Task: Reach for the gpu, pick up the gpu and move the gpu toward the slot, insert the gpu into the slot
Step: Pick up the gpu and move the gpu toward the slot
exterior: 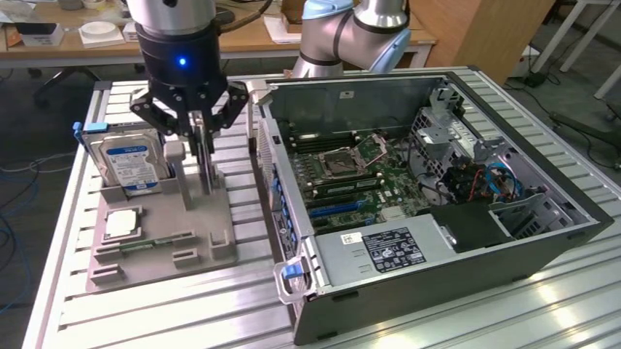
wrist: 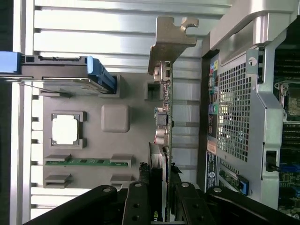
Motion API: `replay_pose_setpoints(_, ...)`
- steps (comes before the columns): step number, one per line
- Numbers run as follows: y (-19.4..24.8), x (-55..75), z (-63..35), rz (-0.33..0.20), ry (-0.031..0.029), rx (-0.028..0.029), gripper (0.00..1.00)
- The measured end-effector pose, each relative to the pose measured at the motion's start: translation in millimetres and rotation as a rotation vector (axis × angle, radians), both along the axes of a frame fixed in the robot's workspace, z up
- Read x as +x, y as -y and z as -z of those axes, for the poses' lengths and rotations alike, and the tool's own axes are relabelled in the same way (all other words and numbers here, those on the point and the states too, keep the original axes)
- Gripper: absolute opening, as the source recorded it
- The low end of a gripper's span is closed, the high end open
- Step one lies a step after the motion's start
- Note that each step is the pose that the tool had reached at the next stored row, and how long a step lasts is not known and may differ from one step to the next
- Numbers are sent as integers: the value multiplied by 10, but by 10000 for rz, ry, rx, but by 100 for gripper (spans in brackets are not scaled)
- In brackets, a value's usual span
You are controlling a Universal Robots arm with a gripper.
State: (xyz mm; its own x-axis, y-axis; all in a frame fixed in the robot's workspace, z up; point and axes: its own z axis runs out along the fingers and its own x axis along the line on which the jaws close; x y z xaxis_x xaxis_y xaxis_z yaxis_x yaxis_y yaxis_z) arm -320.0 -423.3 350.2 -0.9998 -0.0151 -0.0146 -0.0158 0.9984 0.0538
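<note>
the gpu [exterior: 206,171] [wrist: 167,117] stands on edge over the grey holder tray [exterior: 155,254] [wrist: 133,140], on the side nearest the open computer case [exterior: 466,247] [wrist: 234,112], with its metal bracket end pointing away from the arm. it looks to me as though it is at the tray and not yet carried across; whether its lower edge has left the tray i can't tell.

the gripper [exterior: 199,142] [wrist: 164,206] hangs straight above it. its claw is drawn narrow, one finger on each flat face, pinching the thin card. gripping the faces and not the ends makes sense to me: the card hangs upright, edge down, the way a slot would take it.

the tray keeps each part in its own pocket, well apart, so a claw has room on both sides. the silver hard drive [exterior: 131,163] [wrist: 65,77] stands upright at the far end, a square processor chip [exterior: 121,224] [wrist: 64,130] lies flat in a recess, and a small green memory stick [exterior: 145,246] [wrist: 86,161] stands on edge beside it.

the case lies on its side on the slatted table [exterior: 485,320], lid off, so the green motherboard [exterior: 374,182] faces up. in it i see the processor socket [exterior: 342,156] and the labelled power supply [exterior: 383,251]. the slot [exterior: 338,207] would be one of the long strips near the case wall; it has no card in it.
</note>
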Motion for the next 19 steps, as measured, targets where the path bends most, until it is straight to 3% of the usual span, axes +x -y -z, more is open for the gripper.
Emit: replay_pose_setpoints(19, 0, 1, -453, -2, 0, -16, 27)
